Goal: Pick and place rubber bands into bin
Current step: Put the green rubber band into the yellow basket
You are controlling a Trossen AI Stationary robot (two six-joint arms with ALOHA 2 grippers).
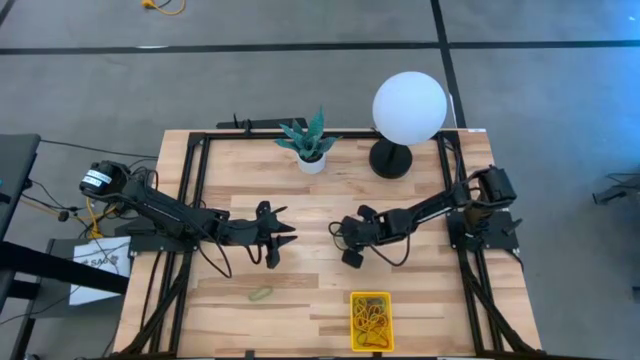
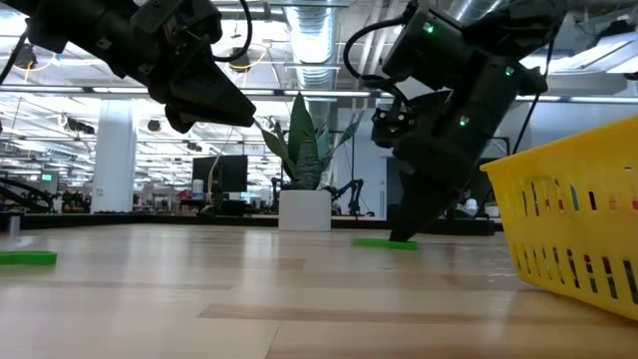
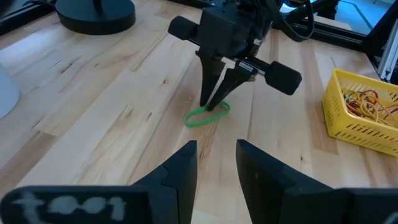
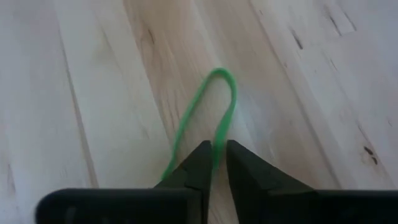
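A green rubber band lies flat on the wooden table, right of its middle. My right gripper stands over it, pointing down, shut on one strand. My left gripper hovers open left of the middle, aimed at the right gripper and touching nothing. A second green rubber band lies near the front edge. The yellow bin sits at the front edge and holds several rubber bands in red, yellow and orange. My right gripper pinches the green rubber band between its two fingertips, on one side strand of the loop. The fingers come from above, pointing down. The band's free loop end lies on the wood ahead of the fingers.
A white pot with a green plant and a black-based lamp with a white globe stand at the far edge. Black frame rails run along both sides. Bare wood lies between the two grippers and the bin.
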